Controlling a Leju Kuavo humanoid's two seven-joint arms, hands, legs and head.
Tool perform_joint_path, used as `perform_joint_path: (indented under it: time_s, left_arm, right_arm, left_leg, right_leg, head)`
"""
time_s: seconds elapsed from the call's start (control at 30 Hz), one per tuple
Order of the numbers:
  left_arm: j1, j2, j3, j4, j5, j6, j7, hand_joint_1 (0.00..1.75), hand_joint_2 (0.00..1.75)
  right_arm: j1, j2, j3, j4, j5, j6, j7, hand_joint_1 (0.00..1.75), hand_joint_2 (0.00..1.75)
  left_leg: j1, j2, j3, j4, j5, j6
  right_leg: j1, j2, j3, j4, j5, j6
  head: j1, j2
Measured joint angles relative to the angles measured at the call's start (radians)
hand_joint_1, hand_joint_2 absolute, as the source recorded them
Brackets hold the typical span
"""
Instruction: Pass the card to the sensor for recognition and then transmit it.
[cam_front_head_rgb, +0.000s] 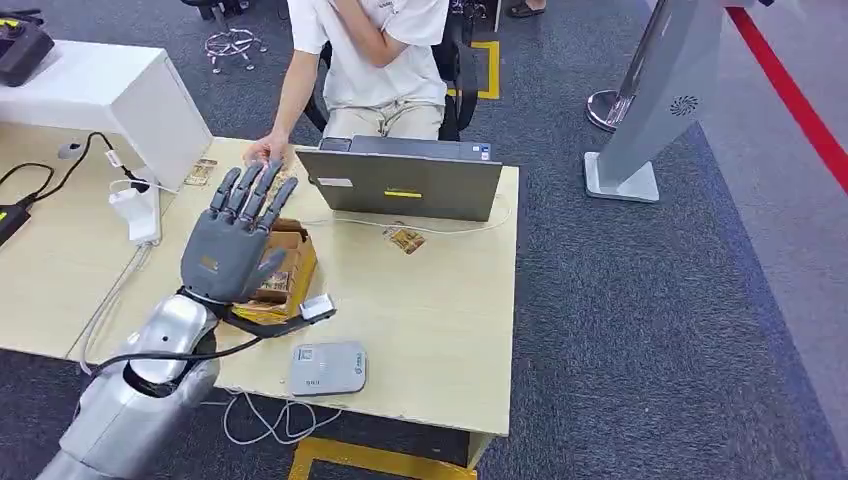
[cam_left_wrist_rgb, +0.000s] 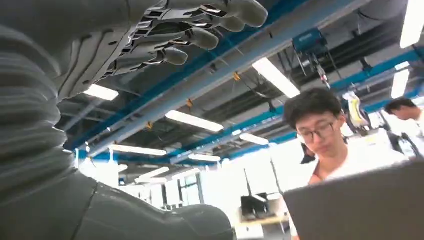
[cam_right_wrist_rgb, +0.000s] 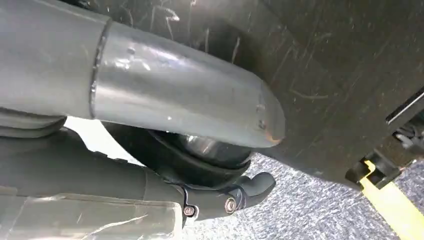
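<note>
The left hand (cam_front_head_rgb: 235, 240) hovers above the cardboard box (cam_front_head_rgb: 290, 270) on the counter (cam_front_head_rgb: 450, 300), raised with its fingers (cam_front_head_rgb: 250, 190) pointing up and slightly curled, holding nothing. The left wrist view agrees: the fingers arch over open air, with a seated person and the laptop (cam_front_head_rgb: 410, 180) beyond. Whether the right hand is wide or closed I cannot tell; its wrist view looks at dark robot parts and carpet.

The box seems to hold the stock of cards, though the hand hides most of its contents. 2 loose cards lie elsewhere: 1 card (cam_front_head_rgb: 404, 239) just in front of the laptop, another (cam_front_head_rgb: 200, 172) near the person's hand (cam_front_head_rgb: 268, 150) at the far edge. The grey card reader (cam_front_head_rgb: 328, 369) (presumably the sensor) sits near the counter's front edge, apart from the box.

My judgement: this is the closing step, the card just handed to the person, with nothing grasped now. Next the hand must draw back from the person.
</note>
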Motion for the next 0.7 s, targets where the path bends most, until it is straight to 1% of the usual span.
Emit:
perform_joint_path:
  time_s: [0.07, 0.13, 0.23, 0.37, 0.5, 0.7]
  left_arm:
    - [0.055, 0.019, 0.000, -0.032, 0.014, -0.030, 0.005, 0.00, 1.75]
    - [0.096, 0.034, 0.000, -0.043, 0.022, -0.072, 0.013, 0.00, 1.75]
    - [0.122, 0.044, 0.000, -0.038, 0.008, -0.102, 0.034, 0.00, 1.75]
    - [0.124, 0.050, 0.000, -0.008, -0.012, -0.111, 0.051, 0.00, 1.75]
    - [0.133, 0.050, 0.000, 0.030, -0.011, -0.114, 0.054, 0.00, 1.75]
    - [0.141, 0.050, 0.000, 0.053, -0.012, -0.115, 0.055, 0.00, 1.75]
  right_arm:
    - [0.000, 0.000, -0.009, 0.002, -0.007, 0.000, 0.000, 0.00, 0.00]
    - [0.000, 0.000, -0.017, 0.003, -0.010, 0.000, 0.000, 0.00, 0.00]
    - [0.000, 0.000, -0.022, 0.003, -0.008, 0.000, 0.000, 0.00, 0.00]
    - [0.000, 0.000, -0.027, 0.003, -0.007, 0.000, 0.000, 0.00, 0.00]
    - [0.001, 0.000, -0.034, 0.005, -0.007, 0.000, 0.001, 0.00, 0.00]
    - [0.001, -0.001, -0.039, 0.005, -0.007, 0.000, 0.001, 0.00, 0.00]
  left_leg:
    - [0.000, 0.000, 0.000, 0.000, 0.000, 0.000]
    - [0.000, 0.000, 0.000, 0.000, 0.000, 0.000]
    - [0.000, -0.001, 0.000, 0.000, 0.000, 0.000]
    - [0.000, -0.001, 0.000, 0.000, 0.000, 0.000]
    - [0.000, -0.001, 0.000, 0.000, 0.000, 0.000]
    - [0.000, -0.001, -0.001, 0.000, 0.000, 0.000]
  right_leg:
    - [0.000, 0.000, -0.001, 0.000, 0.000, 0.000]
    - [0.000, -0.001, -0.003, -0.001, -0.001, 0.000]
    - [0.000, -0.002, -0.002, -0.001, -0.001, 0.000]
    - [0.000, -0.002, -0.002, -0.001, -0.001, 0.001]
    - [0.000, -0.002, -0.002, -0.001, -0.001, 0.001]
    - [0.000, -0.002, 0.000, -0.001, -0.001, 0.001]
  head:
    - [0.000, 0.000]
    - [0.000, 0.000]
    - [0.000, 0.000]
    - [0.000, 0.000]
    - [0.000, 0.000]
    - [0.000, 0.000]
